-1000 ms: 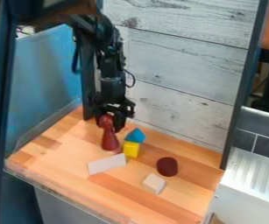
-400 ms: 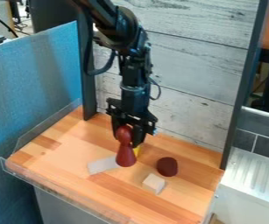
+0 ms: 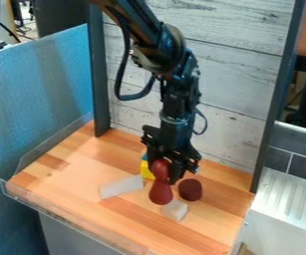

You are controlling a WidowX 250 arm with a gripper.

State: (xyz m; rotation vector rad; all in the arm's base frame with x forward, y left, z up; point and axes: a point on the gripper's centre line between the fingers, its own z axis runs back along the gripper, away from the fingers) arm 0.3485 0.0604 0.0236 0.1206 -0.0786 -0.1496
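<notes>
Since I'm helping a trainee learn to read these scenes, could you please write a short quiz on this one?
1. What does the gripper hold?
A) a white oblong block
B) a red pawn-shaped piece
C) a black ball

2. True or false: the dark red round piece appears to the right of the yellow block in the picture.

3. Fill in the colour: the partly hidden piece just above the yellow block in the picture is ____.

Key: 1 B; 2 true; 3 blue.
</notes>
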